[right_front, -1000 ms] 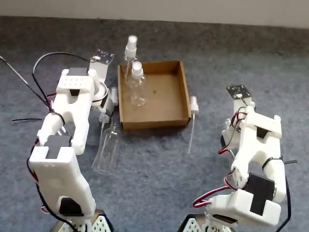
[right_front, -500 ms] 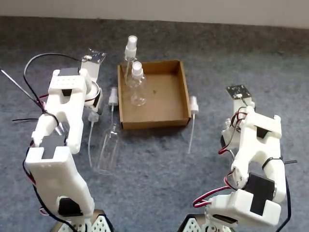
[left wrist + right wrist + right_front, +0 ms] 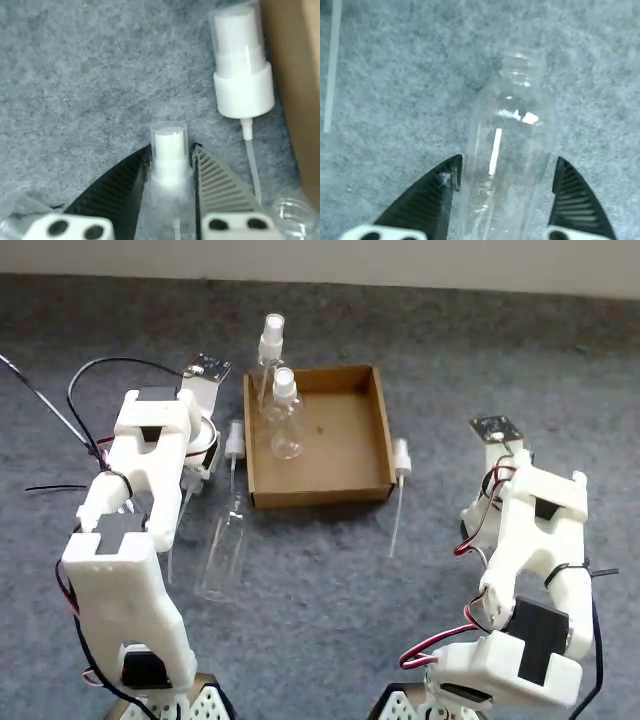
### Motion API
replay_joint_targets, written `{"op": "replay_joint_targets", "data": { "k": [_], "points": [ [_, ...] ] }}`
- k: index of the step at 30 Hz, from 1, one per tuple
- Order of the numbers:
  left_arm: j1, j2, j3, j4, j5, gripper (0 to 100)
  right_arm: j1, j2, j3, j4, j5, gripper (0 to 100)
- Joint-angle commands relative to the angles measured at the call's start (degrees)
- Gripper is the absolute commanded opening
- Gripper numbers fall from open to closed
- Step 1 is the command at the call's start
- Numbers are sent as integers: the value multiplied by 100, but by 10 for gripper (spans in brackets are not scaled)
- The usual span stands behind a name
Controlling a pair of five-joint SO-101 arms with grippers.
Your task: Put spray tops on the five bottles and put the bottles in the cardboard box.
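Now, with left gripper [image 3: 171, 149] clamped on the small white plastic spray top [image 3: 169, 161] between its jaws, and right gripper [image 3: 508, 161] apart around the clear plastic bottle [image 3: 509, 131], easy to let the top slip or tilt, being pinched only narrowly.

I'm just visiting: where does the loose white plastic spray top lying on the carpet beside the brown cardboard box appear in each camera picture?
High view: the loose spray top lies beside the left wall of the cardboard box.
Left wrist view: it lies just past the left gripper, which is shut on a second spray top.
Right wrist view: it looks at a clear plastic bottle instead.
Shared landmark: the cardboard box.
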Motion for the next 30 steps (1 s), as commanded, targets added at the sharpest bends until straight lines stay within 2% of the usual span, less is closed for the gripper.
{"op": "replay_joint_targets", "data": {
  "k": [1,5,14,26,30],
  "points": [
    [22,-488,-391,158,-26,62,48,-66,-655,312,26,252],
    [31,-989,-734,668,-18,62,4,-48,-1095,673,26,252],
    [40,-1965,-1209,1495,-18,62,31,400,-1262,690,62,252],
    [57,-3336,-1156,2127,-18,62,154,1560,-2062,699,273,251],
    [57,-3635,-1156,2224,-18,62,154,1745,-2062,690,290,173]
  ]
}}
